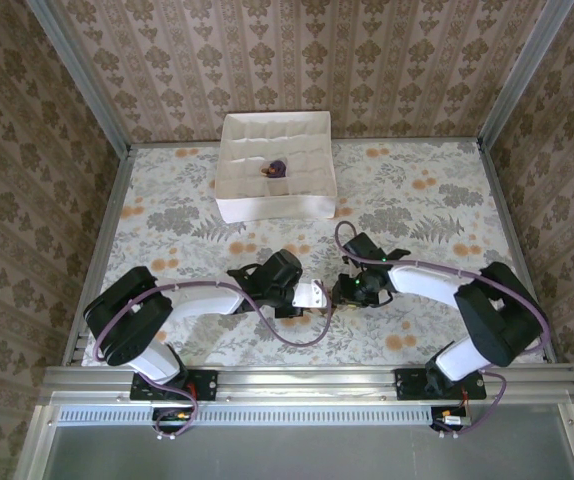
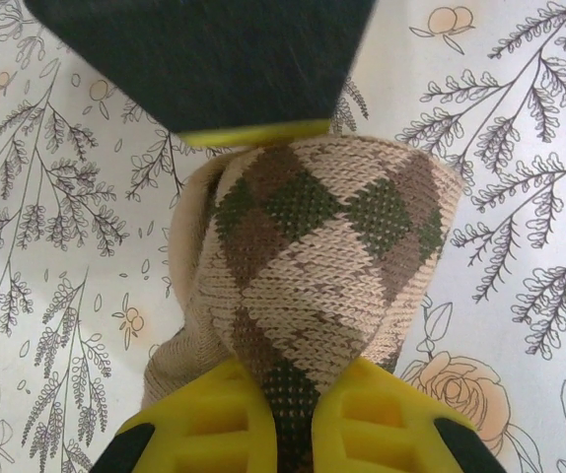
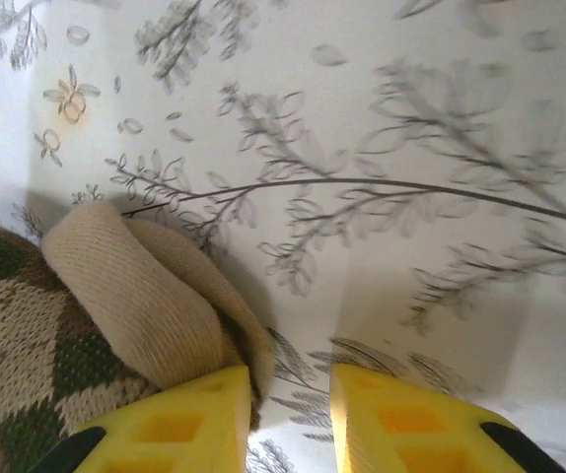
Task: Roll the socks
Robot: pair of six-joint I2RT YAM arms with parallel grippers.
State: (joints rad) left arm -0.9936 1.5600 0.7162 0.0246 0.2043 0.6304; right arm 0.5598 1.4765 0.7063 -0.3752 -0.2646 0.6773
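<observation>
Fabric fills the left wrist view: the left pincer [image 2: 293,419] is squeezed shut on the diamond-checked sock [image 2: 332,246]. Its two yellow fingers pinch a narrow neck of knit, and the sock bulges into a rounded, half-rolled bundle just beyond the tips. That hold looks meant to anchor the roll so it cannot spring loose while the free end is worked. Just beyond the bundle hangs a dark, yellow-edged part [image 2: 204,69], probably of the other arm, close to or touching the top of the sock. Flowered tabletop [image 2: 46,246] lies on either side. In the right wrist view the right pincer [image 3: 288,419] stands partly open with only the edge of the sock's cuff between its fingers, and bare tabletop in the rest of the gap. The sock's plain tan cuff fold rests against one fingertip, its edge reaching just inside the jaws. This pincer seems free to take a fresh bite on the cuff and pull it over the roll. From the top view both pincers meet tip to tip at mid-tabletop, so one can hold while the other folds. Well beyond them stands a white divided box [image 1: 277,207], and in one of its middle compartments lies the purple sock [image 1: 278,167], already bundled small.
</observation>
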